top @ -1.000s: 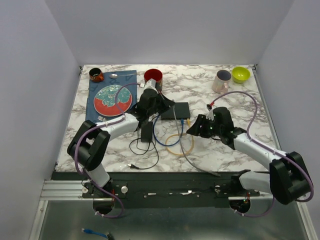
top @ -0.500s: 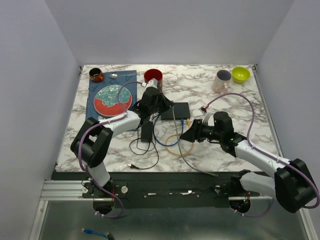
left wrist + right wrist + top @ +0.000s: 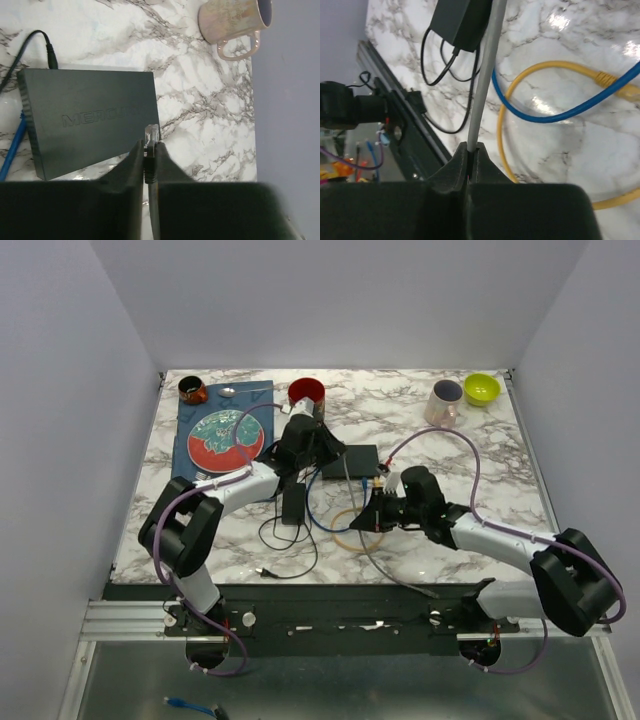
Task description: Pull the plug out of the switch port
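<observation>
The dark switch (image 3: 90, 120) lies on the marble, at mid-table (image 3: 352, 459) in the top view. My left gripper (image 3: 150, 150) is shut on the plug (image 3: 151, 134), a clear connector with a black boot. Its tip stands bare over the switch's corner, in no port that I can see. The plug's grey cable (image 3: 485, 75) runs down toward the near edge. My right gripper (image 3: 471, 150) is shut on that grey cable, in front of the switch (image 3: 368, 520). In the top view the left gripper (image 3: 335, 452) hovers at the switch's left end.
A blue cable (image 3: 560, 115) and a yellow cable (image 3: 520, 85) loop in front of the switch. A black power adapter (image 3: 294, 503) with its thin lead lies left. A pink mug (image 3: 443, 402), green bowl (image 3: 481, 389) and red cup (image 3: 306, 393) stand behind, and a plate (image 3: 225, 437) lies to the left.
My right arm has swung left to the grey cable and shut on it. The left arm has barely moved and still holds the plug.
</observation>
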Robot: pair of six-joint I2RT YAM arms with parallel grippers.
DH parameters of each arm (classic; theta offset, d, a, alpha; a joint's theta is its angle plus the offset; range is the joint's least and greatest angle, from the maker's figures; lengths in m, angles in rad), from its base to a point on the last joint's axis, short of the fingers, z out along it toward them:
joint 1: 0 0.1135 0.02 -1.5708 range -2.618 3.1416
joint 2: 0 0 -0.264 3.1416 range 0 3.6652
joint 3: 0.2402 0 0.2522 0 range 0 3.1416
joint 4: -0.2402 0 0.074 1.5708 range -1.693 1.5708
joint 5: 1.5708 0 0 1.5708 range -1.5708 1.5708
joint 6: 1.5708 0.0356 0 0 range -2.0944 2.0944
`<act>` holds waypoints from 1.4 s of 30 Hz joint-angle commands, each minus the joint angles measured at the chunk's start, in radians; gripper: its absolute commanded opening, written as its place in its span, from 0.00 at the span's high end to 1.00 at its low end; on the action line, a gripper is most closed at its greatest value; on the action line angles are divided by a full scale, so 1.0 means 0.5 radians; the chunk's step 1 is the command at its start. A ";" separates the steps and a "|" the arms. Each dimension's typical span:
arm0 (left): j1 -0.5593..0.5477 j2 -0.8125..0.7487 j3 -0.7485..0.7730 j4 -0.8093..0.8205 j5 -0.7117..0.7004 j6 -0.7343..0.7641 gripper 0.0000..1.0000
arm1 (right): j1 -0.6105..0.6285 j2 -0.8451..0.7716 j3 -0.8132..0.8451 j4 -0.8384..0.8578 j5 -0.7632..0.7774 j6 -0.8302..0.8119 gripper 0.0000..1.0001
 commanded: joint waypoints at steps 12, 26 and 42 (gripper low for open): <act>0.039 -0.959 -0.339 -0.510 -0.604 -0.003 0.01 | -0.017 -0.454 0.614 -1.115 1.609 0.078 0.99; 0.039 -1.048 -0.658 -0.467 -0.417 -0.224 0.02 | -0.970 -0.129 1.047 -1.569 2.159 0.634 0.99; 0.039 -1.174 -0.784 -0.393 -0.398 -0.185 0.02 | -1.175 -0.061 0.873 -0.972 1.262 0.395 0.16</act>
